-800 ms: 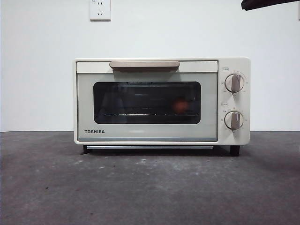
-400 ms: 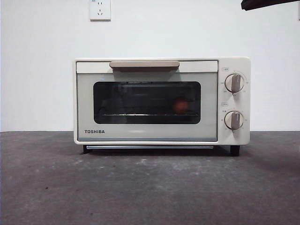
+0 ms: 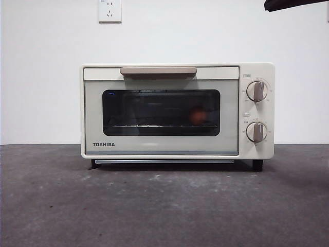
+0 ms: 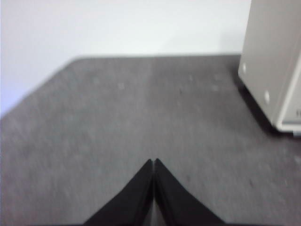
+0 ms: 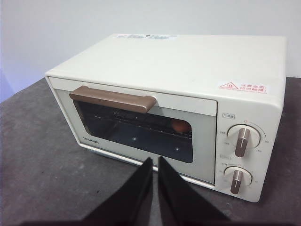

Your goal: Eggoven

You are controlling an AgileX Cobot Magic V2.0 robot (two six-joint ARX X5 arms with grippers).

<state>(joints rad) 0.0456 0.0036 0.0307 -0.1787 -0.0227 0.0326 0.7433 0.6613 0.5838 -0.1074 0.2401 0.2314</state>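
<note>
The cream TOSHIBA toaster oven (image 3: 177, 110) stands on the dark table with its door closed. Behind the dark glass, the orange-brown egg (image 3: 197, 116) rests on the rack toward the knob side; it also shows through the window in the right wrist view as the egg (image 5: 179, 125). My right gripper (image 5: 154, 160) hovers above and in front of the oven (image 5: 188, 94), its jaws shut and empty. My left gripper (image 4: 154, 161) is shut and empty over bare table, well off to the side of the oven's corner (image 4: 275, 70).
Two knobs (image 3: 256, 91) sit on the oven's right panel, and a brown handle (image 3: 158, 71) runs along the door's top. A wall socket (image 3: 110, 10) is on the white wall behind. A black arm tip (image 3: 295, 4) shows at the top right corner.
</note>
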